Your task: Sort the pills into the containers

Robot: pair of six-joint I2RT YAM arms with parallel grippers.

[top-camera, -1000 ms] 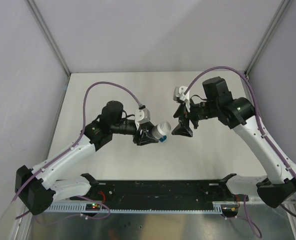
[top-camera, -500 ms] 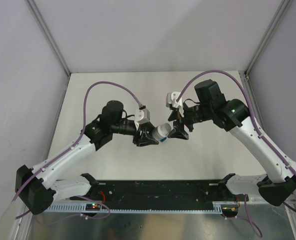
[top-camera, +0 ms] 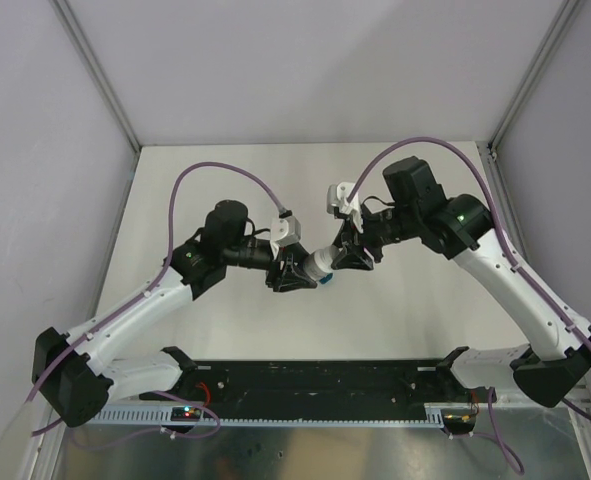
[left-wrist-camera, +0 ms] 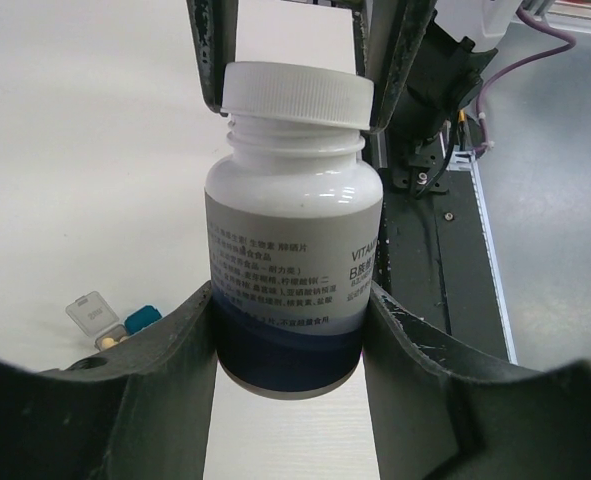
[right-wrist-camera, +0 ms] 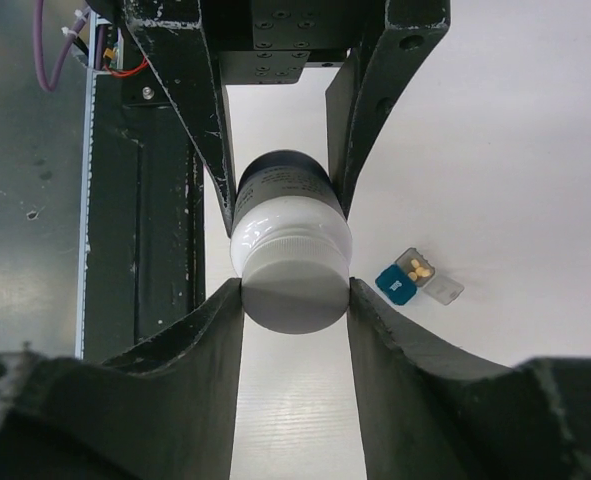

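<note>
Bottle point(left-wrist-camera: 293, 240) hangs above the counter point(left-wrist-camera: 75, 150) between both arms. Left gripper point(left-wrist-camera: 290, 315) clamps its fingers point(left-wrist-camera: 175, 345) on the dark-banded lower body. The right gripper point(right-wrist-camera: 293, 295) presses its fingers point(right-wrist-camera: 210, 335) against both sides of the white cap point(right-wrist-camera: 291, 280).

Containers point(right-wrist-camera: 415, 277) lie on the counter off to one side, apart from the bottle. The teal one looks closed, and the grey one is open with yellow pills point(right-wrist-camera: 419, 268) inside. The left wrist view loses their lower edge behind a finger. From above they are almost wholly hidden under the grippers, and only a blue fleck shows. Most label print is too small to read, and the pill count is unclear.
</note>
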